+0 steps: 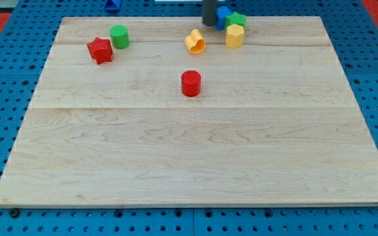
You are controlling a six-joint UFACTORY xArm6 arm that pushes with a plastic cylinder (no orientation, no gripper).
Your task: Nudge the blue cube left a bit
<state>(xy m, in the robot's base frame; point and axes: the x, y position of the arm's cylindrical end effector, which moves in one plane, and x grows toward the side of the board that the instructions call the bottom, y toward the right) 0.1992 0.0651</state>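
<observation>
Pale wood planks are forming the board [195,157], which is lying on a blue perforated base [5,39], and the arm's dark rod is standing at the upper centre of the frame with its tip [210,24] resting just inside the board's top edge. The small blue cube [223,14] is sitting directly to the right of the tip, touching it or nearly so and partly hidden behind the rod; there is no gripper to open or close, only this bare rod. A green block [237,19] is crowding the cube's right side, with a yellow hexagonal block [234,36] just below that and a yellow heart-shaped block [195,41] below-left of the tip. A red cylinder [191,83] is standing mid-board; a red star-shaped block [100,50] and a green cylinder [119,37] are sitting at upper left. The tip appears to be on the wrong side for a leftward nudge, so the next move probably calls for circling to the cube's right, between it and the green block, then pushing gently left.
</observation>
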